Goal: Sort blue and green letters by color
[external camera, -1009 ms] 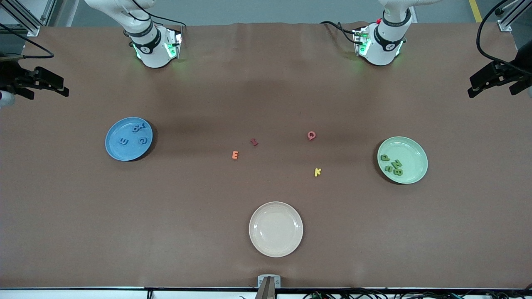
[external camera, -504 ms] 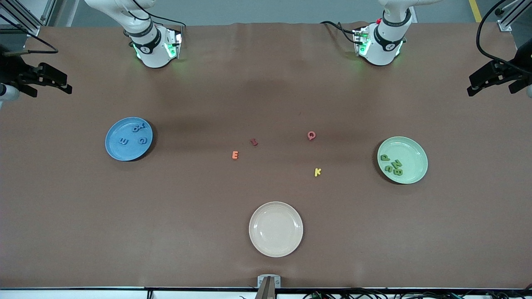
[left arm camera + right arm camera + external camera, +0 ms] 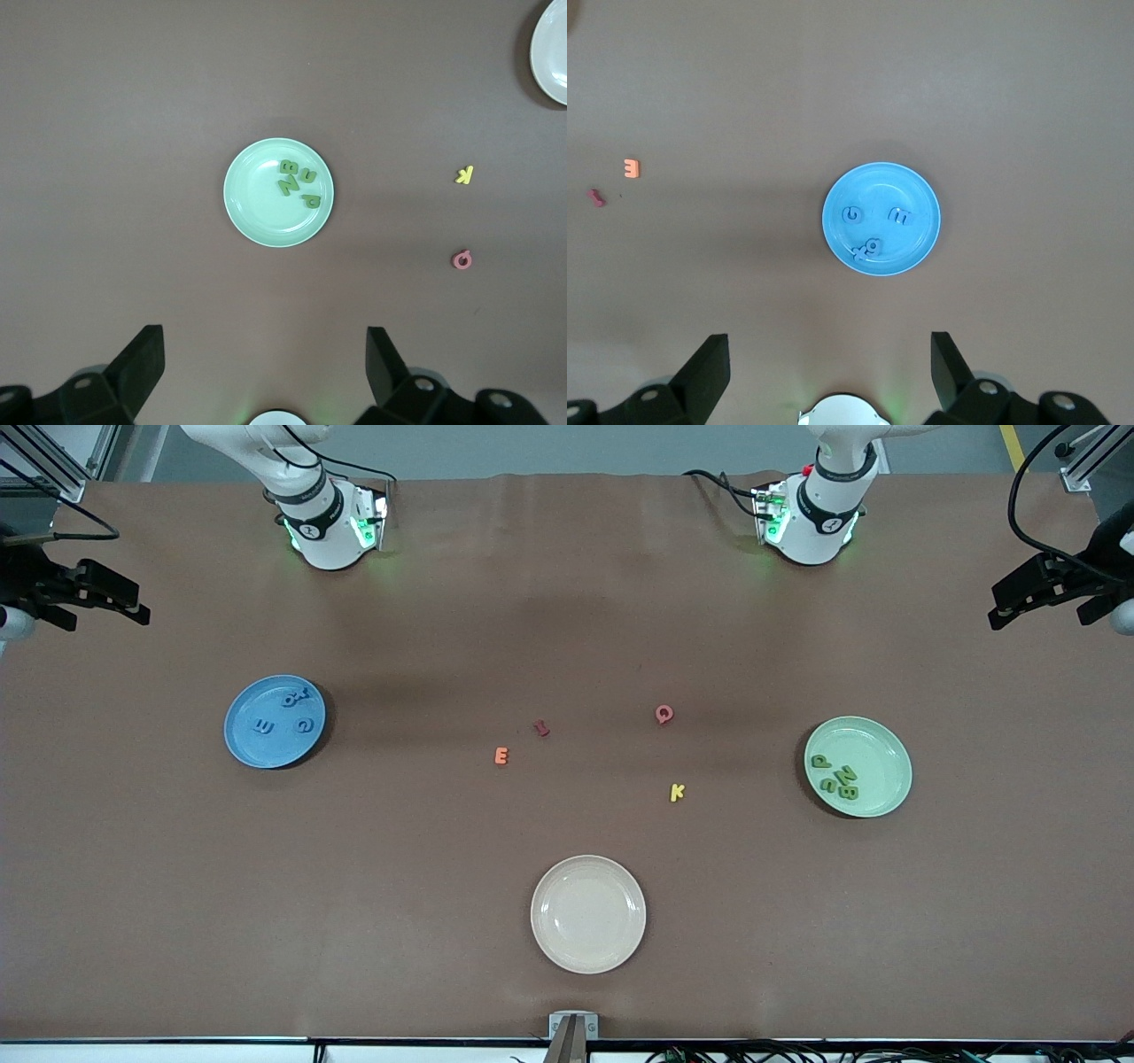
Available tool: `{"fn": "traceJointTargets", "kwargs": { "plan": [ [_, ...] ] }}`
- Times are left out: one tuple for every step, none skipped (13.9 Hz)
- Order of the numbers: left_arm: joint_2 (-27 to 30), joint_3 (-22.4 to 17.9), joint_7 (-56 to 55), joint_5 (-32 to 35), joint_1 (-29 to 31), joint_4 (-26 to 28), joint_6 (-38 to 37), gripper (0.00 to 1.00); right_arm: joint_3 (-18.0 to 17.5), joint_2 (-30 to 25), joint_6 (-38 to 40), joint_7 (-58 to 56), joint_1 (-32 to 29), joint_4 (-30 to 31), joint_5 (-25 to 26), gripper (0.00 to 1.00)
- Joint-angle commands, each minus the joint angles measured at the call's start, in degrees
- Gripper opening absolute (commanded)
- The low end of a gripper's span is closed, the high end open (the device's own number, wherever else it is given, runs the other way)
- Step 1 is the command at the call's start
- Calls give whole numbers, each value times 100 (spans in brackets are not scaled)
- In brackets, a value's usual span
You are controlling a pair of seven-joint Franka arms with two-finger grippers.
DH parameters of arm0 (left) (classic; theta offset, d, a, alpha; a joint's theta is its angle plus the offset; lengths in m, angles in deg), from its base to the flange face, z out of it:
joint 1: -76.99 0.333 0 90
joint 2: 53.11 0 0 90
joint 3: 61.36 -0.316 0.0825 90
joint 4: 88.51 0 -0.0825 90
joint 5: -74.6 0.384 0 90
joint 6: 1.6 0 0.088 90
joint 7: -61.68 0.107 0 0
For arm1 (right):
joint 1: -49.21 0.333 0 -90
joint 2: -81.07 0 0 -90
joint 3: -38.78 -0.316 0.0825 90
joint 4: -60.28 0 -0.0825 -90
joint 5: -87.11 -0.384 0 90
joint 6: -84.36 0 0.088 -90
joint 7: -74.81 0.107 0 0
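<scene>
On plates, letters [image 3: 833, 773] unmoved.

- Light fell evenly and fairly bright from overhead across the brown tabletop [image 3: 567, 646].
- Broad soft shadows darkened its middle band; each plate threw a thin dark crescent.
- Green lamps glowed at both arm bases, tinting the surface nearby.
- No glare showed; the front view stayed sharp.
- In the wrist views, corners dimmed slightly.
</scene>
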Motion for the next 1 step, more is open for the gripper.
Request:
{"fn": "traceJointTargets", "kwargs": {
  "plan": [
    [8, 23, 83, 91, -8, -57, -89, 100, -38, -234, 28, 44, -112, 175, -107, 100]
  ]
}}
